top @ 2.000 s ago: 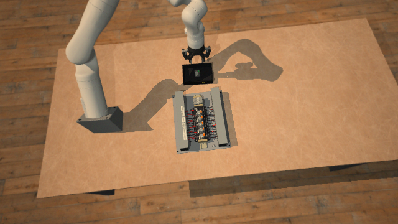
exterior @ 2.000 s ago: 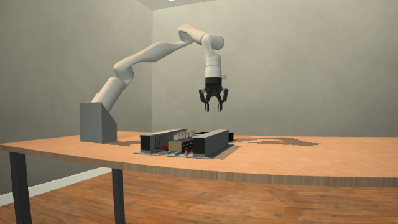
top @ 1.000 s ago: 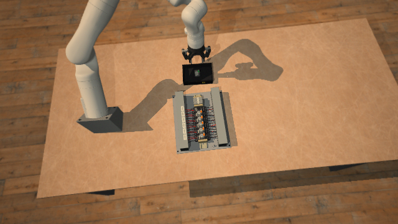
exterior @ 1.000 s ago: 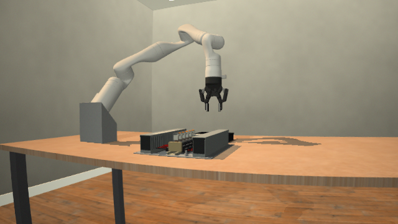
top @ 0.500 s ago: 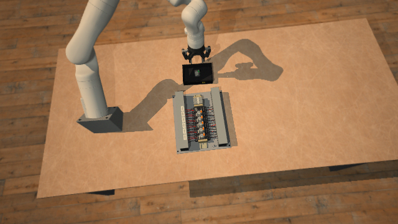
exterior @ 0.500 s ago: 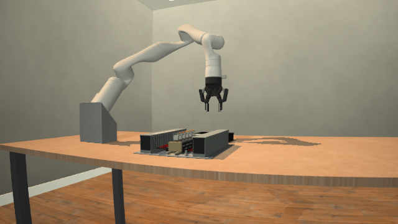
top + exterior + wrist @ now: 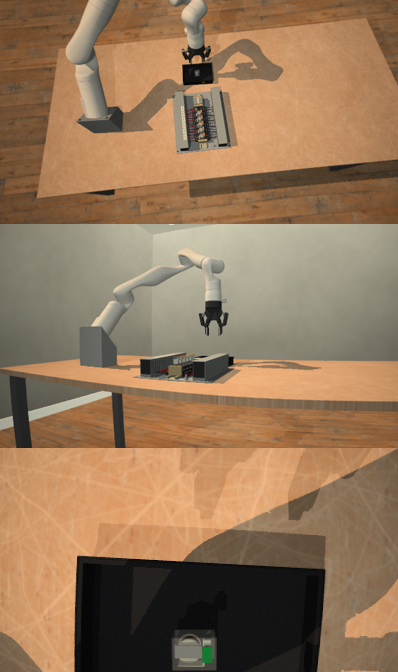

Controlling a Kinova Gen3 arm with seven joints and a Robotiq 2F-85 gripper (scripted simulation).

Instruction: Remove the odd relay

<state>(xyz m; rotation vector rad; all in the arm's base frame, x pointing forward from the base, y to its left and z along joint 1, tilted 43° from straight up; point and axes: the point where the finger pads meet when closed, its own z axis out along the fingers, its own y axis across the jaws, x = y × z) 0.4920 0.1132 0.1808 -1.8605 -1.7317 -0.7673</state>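
Gripper [image 7: 213, 331] is hanging in the air well above the table [image 7: 295, 102], fingers pointing straight down and parted about halfway with nothing between them — so it's let go, not clamped on anything. From the top view it sits over the far edge of the black parts tray [image 7: 187, 74], and the wrist view looks straight down into that tray [image 7: 100, 613]. The relay [image 7: 194, 650] is lying inside, a small grey block with a green button on one side, resting on the tray floor toward the near edge of the wrist view and away from the tray walls. In the top view you can just make it out as a pale speck [image 7: 196, 73] near the middle of the tray. The relay panel [image 7: 180, 124] sits flat on the table just in front of the tray, close to it, though I can't tell if they touch. It has grey ducts down both long sides and a row of relays with orange buttons [image 7: 200, 119] running down the middle, red wires fanning out on each side. From the exterior view the panel [image 7: 208, 368] looks level on the table, not tipped. The arm's grey pedestal [image 7: 115, 122] stands off to the side of the panel, well apart from it.
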